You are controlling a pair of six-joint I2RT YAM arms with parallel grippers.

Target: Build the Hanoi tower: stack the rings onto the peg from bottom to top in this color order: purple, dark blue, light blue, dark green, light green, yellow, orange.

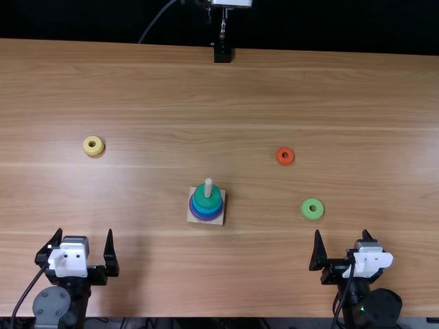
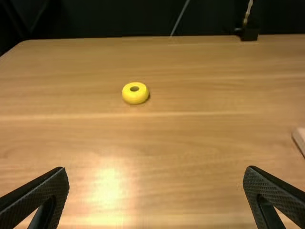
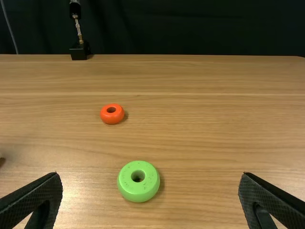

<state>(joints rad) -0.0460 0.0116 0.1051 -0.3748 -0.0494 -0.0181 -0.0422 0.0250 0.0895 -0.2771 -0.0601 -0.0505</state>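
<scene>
Near the table's front left, my left gripper [image 1: 85, 248] is open and holds nothing; the left wrist view shows the gripper [image 2: 156, 177] spread wide. My right gripper [image 1: 342, 245], also open, is at the front right, and the right wrist view shows the gripper [image 3: 149, 180] with its fingers apart. Around the peg [image 1: 208, 188] on its square base [image 1: 193, 218] are the purple ring [image 1: 204, 216], blue layers [image 1: 214, 208] and, on top, the dark green ring [image 1: 203, 199]. The light green ring [image 1: 312, 209], orange ring [image 1: 285, 156] and yellow ring [image 1: 94, 146] lie on the table.
A small black stand [image 1: 223, 53] is at the far edge of the wooden table [image 1: 206, 96]. The light green ring [image 3: 138, 181] lies nearer the right gripper than the orange ring [image 3: 112, 114]. Left of the base, farther back, lies the yellow ring [image 2: 135, 93].
</scene>
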